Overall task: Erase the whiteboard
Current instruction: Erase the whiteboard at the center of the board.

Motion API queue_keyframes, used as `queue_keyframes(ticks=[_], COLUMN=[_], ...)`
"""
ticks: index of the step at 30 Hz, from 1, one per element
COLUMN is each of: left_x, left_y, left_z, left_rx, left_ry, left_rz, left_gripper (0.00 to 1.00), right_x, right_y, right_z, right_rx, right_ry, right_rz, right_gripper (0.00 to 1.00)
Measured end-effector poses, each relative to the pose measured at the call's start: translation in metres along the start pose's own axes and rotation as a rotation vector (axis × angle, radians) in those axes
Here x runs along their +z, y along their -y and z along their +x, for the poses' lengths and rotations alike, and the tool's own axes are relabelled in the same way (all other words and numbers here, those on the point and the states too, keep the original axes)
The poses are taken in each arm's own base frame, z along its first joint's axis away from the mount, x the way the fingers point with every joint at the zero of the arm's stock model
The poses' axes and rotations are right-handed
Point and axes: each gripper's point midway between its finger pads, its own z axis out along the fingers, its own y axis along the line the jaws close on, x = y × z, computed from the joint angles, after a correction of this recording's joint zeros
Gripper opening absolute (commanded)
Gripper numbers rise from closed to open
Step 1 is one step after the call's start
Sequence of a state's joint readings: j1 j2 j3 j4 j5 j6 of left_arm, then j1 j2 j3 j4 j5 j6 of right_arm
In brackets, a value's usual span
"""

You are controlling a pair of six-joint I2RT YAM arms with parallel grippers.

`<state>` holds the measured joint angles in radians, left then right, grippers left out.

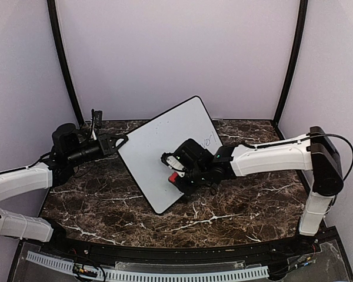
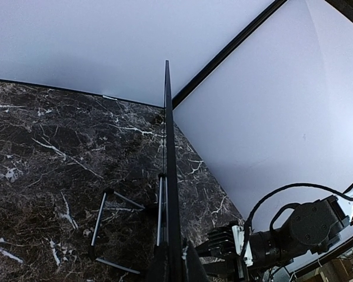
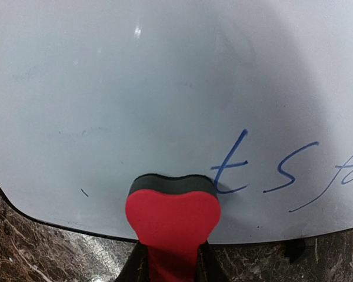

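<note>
The whiteboard (image 1: 156, 150), a large flat white rectangular board with a thin black frame and rounded corners, sat in the middle of the dark brown, white-veined marble tabletop (image 1: 106, 205), turned so that one corner pointed toward the arms and the opposite one toward the back wall. Nearest the bases, the right gripper (image 1: 179, 174) was clenched on a small red block eraser (image 3: 172, 214) with a dark felt face. The right wrist view showed that felt pressed against the whiteboard (image 3: 165, 88) close to its framed edge. Just to the right of the eraser, blue handwritten marker letters (image 3: 282, 170) ran along the board, the first stroke almost touching the felt. The rest of the surface in that view was bare white. On the left side, the left gripper (image 1: 115, 143) was clamped on the board's left corner. Its wrist camera looked straight along the black edge (image 2: 167, 147), held between the fingers, with thin metal wire legs (image 2: 106, 229) beside it on the marble. Beyond stood pale lilac walls (image 1: 176, 53).
</note>
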<state>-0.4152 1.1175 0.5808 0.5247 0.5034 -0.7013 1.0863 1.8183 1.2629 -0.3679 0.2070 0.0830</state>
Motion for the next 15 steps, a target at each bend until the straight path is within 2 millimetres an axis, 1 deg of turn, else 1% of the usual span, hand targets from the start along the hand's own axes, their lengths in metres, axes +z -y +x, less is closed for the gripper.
queue_keyframes(ticks=[3, 7, 11, 15], left_x=[0.000, 0.000, 0.000, 0.000], left_y=[-0.001, -0.002, -0.002, -0.003], left_z=[0.000, -0.001, -0.001, -0.001], left_rx=[0.002, 0.000, -0.004, -0.005], left_ry=[0.002, 0.005, 0.008, 0.008], left_rz=[-0.004, -0.009, -0.013, -0.015], left_gripper=[0.00, 0.00, 0.00, 0.00], right_x=[-0.004, -0.008, -0.008, -0.004], right_y=[0.003, 0.009, 0.012, 0.013], right_z=[-0.024, -0.046, -0.050, -0.045], right_rx=[0.001, 0.001, -0.002, 0.003], right_ry=[0.043, 0.086, 0.095, 0.114], right_rz=[0.017, 0.031, 0.035, 0.033], right_gripper=[0.19, 0.19, 0.19, 0.19])
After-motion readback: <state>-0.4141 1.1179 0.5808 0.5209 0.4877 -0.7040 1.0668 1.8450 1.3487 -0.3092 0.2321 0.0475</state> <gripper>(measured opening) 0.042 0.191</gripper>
